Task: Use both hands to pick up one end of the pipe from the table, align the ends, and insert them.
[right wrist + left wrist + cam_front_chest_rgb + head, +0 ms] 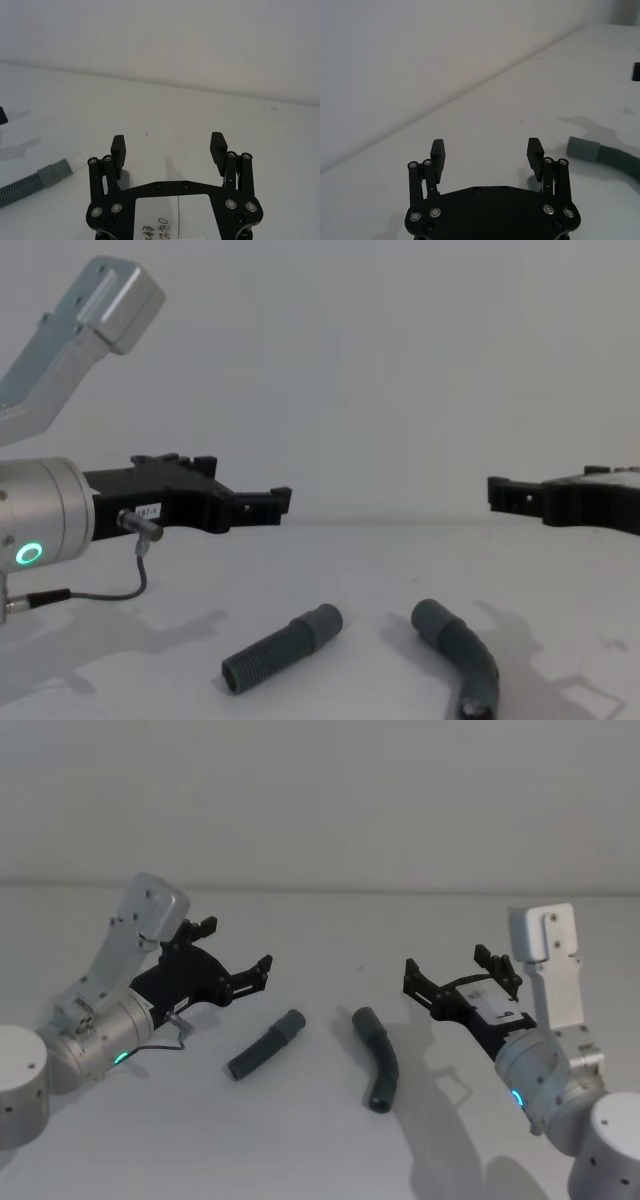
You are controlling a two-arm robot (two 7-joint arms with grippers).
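While the left gripper (236,946) and right gripper (447,963) are hovering wide open and empty, the straight pipe piece (265,1045) and bent piece (378,1058) are lying between them, each probably needing a square grasp behind its cuff.

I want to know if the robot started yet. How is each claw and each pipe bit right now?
Left black skeletal gripper: open, empty, hovering above the white table.
Right black skeletal gripper: open, empty, hovering above it.
Straight dark grey ribbed hose piece: lying flat on the table, not held.
Bent dark grey ribbed hose piece: lying flat, apart from the straight one, not joined.
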